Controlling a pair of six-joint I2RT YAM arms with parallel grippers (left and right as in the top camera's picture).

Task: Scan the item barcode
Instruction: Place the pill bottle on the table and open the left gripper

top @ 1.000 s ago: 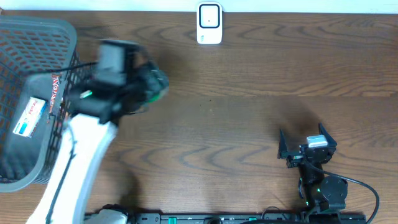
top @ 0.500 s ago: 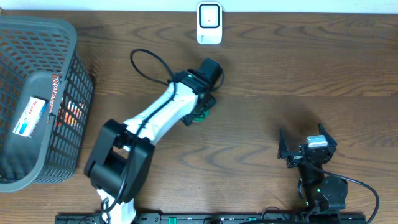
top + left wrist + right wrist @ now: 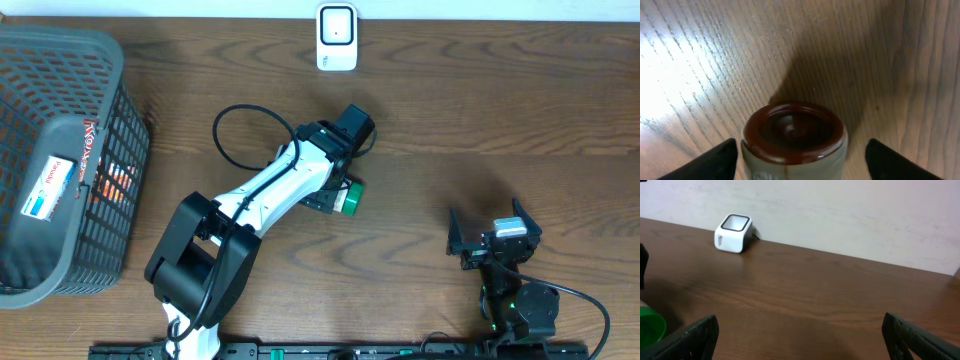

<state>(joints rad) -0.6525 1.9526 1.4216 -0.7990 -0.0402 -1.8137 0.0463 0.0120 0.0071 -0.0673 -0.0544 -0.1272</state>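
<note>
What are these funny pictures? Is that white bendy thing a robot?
Yes! Two robot arms work at a wooden table. One picture looks down from above; the other two come from a camera on each wrist. The left arm reaches to the middle, its jaws open around a small green container, seemingly not squeezing it. The right arm waits, jaws open, holding nothing. A grey basket with packets inside and a white barcode scanner are there too.

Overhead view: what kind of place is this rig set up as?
Probably a mock shop checkout: a scanner at the table's far edge, a basket of packaged goods on the left, and a jar out on the wood.
</note>
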